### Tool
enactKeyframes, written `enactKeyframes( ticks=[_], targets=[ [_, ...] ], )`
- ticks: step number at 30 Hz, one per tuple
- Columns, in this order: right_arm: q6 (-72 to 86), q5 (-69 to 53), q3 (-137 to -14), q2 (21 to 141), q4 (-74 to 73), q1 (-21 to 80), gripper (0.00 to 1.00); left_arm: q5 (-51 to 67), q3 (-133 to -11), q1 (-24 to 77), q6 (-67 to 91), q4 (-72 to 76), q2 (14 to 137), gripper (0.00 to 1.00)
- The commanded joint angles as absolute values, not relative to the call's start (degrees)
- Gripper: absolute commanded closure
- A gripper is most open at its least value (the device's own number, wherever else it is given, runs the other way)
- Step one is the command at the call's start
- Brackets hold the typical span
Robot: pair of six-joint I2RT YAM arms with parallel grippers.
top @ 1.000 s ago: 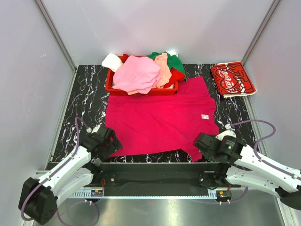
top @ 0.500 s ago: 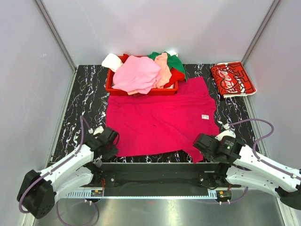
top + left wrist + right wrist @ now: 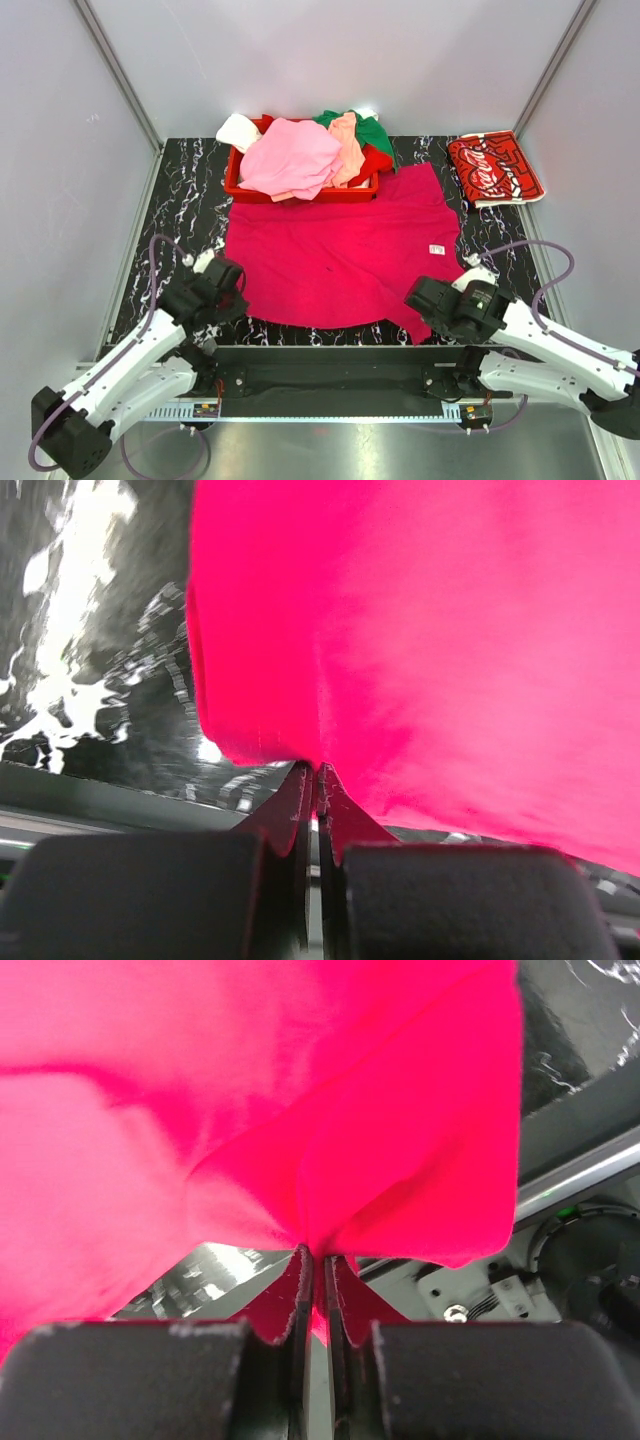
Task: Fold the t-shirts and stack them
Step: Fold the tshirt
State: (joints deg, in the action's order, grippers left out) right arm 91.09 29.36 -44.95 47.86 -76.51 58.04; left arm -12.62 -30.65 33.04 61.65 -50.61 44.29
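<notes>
As left claw (image 3: 315, 772), right claw (image 3: 312, 1254) pinch corners, magenta tee (image 3: 340, 250) spread flat

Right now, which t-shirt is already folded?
The red t-shirt with white Coca-Cola script, alone at the far right. The magenta t-shirt lies spread open; the other t-shirts are heaped in the basket.

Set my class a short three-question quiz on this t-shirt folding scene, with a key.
1. True or false: the left gripper and the right gripper are each shut on the near edge of the magenta t-shirt.
2. Where on the table does the folded Coca-Cola t-shirt lie? A near left corner; B far right corner; C under the magenta t-shirt.
3. What holds the pile of unfolded t-shirts?
Key: 1 true; 2 B; 3 the red basket.
</notes>
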Motion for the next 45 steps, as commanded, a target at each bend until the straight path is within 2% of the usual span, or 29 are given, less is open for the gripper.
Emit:
enactKeyframes(
  ticks=[1,3,6,12,18,30,45],
  targets=[
    [86.23,34.71,-53.41,50.70,-80.33,58.36,1.00,-13.36,-38.31,31.74,57.23,-54.13,45.52,1.00],
    [83.25,34.72,-55.89,54.29,-78.94,57.14,1.00,-12.40,-41.65,30.77,54.51,-54.14,47.54,1.00],
    [70.46,31.04,-59.58,60.18,-74.99,51.71,1.00,-10.37,-45.17,27.96,50.82,-54.05,49.48,1.00],
    [55.05,26.02,-63.19,67.05,-68.05,42.20,1.00,-6.34,-49.56,18.56,41.68,-52.21,53.87,1.00],
    [45.46,23.82,-67.67,74.77,-63.20,36.66,1.00,-2.46,-51.94,13.89,36.84,-48.96,60.99,1.00],
    [37.18,22.85,-77.43,91.74,-60.12,31.38,1.00,-0.35,-59.14,10.20,32.00,-45.00,76.02,1.00],
    [31.91,24.26,-85.69,102.73,-58.62,25.40,1.00,-0.61,-62.75,7.65,29.00,-43.42,88.06,1.00]
  ],
)
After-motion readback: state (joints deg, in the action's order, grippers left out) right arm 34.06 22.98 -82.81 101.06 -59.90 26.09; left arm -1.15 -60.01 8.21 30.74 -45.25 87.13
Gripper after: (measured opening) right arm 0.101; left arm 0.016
